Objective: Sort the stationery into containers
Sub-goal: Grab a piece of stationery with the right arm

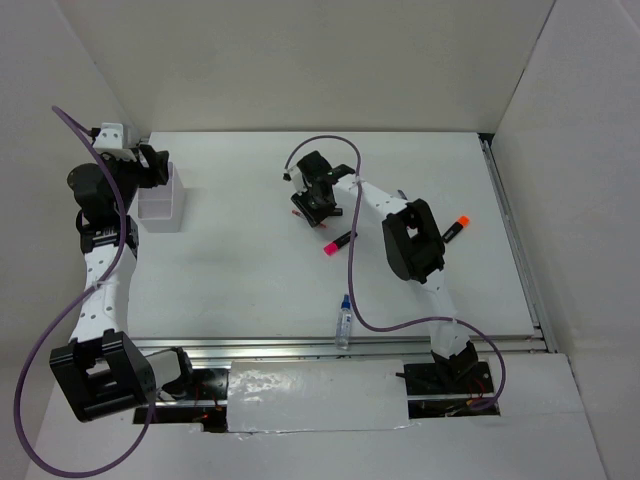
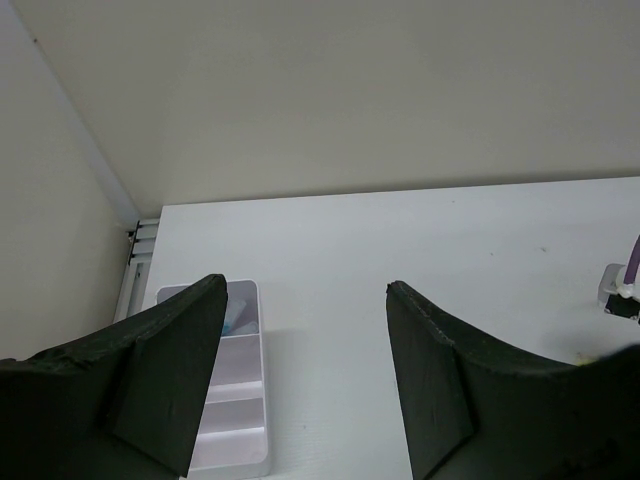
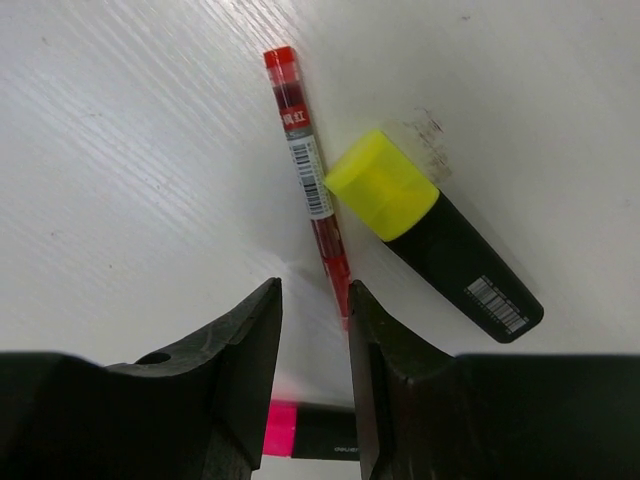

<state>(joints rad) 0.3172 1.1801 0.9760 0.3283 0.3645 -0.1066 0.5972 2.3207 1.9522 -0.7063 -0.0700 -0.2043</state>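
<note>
Nearest the right wrist camera, the right gripper point(image 3: 313, 292) is seen with its fingers set a narrow gap apart, wider than the red pen point(image 3: 305, 170) whose lower end runs into that gap. No clamping on the pen can be seen, and the pen is judged to be lying flat on the table point(image 1: 250, 290). The gap has apparently been lined up across the pen's thin barrel so that a close would catch it. A yellow highlighter point(image 3: 440, 250) lies just beside the pen, its cap almost touching the barrel, so the fingers are placed low on the pen, away from that cap. A pink highlighter point(image 3: 300, 430) is glimpsed beneath the fingers, nearer the arm bases. Further out, an orange highlighter point(image 1: 456, 230) lies to the right and a bottle point(image 1: 344, 322) stands near the front edge.

The right arm is folded at the elbow and reached over mid-table, its wrist turned down on the cluster. The box point(image 2: 263, 400) sits at the far left, well apart from these items; something bluish shows in its far compartment, too small to name. The left gripper point(image 2: 305, 285) is held above it with fingers wide apart and nothing between them, the left arm stretched along the left side.
</note>
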